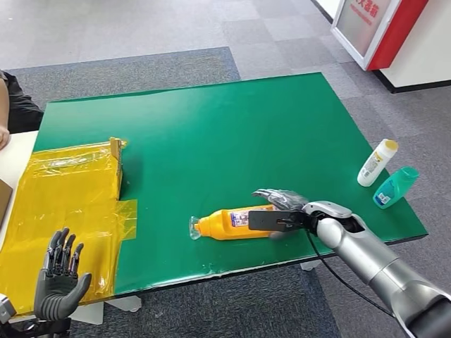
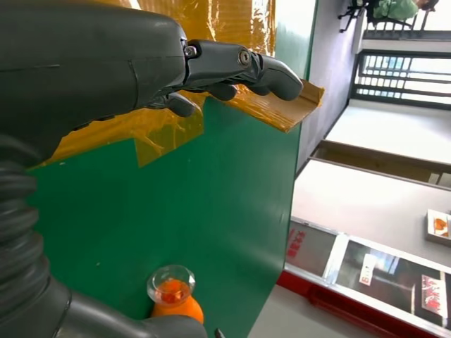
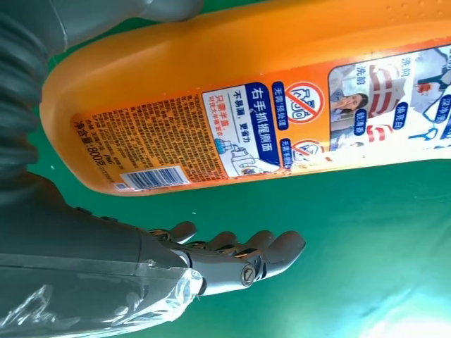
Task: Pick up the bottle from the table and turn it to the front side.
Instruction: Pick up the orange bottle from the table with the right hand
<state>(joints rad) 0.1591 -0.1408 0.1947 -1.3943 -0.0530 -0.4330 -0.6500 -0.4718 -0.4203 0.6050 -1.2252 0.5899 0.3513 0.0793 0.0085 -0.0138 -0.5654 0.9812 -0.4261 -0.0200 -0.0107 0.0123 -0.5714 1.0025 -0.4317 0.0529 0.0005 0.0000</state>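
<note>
An orange bottle (image 1: 228, 224) with a clear cap lies on its side on the green table (image 1: 213, 134), cap pointing left, near the front edge. My right hand (image 1: 282, 211) is at the bottle's base end, thumb on one side and fingers on the other, not closed on it. In the right wrist view the bottle (image 3: 239, 91) shows its barcode label, and the fingers (image 3: 234, 253) lie spread just beside it on the table. My left hand (image 1: 58, 278) hovers open at the front left over yellow tape. The left wrist view catches the bottle's cap (image 2: 171, 289) past the left hand (image 2: 159, 63).
A yellow-taped flat cardboard (image 1: 69, 204) with a raised flap (image 1: 115, 165) covers the table's left end. A white bottle (image 1: 376, 163) and a teal bottle (image 1: 395, 187) lie at the right edge. A person's arm (image 1: 10, 105) shows at the far left.
</note>
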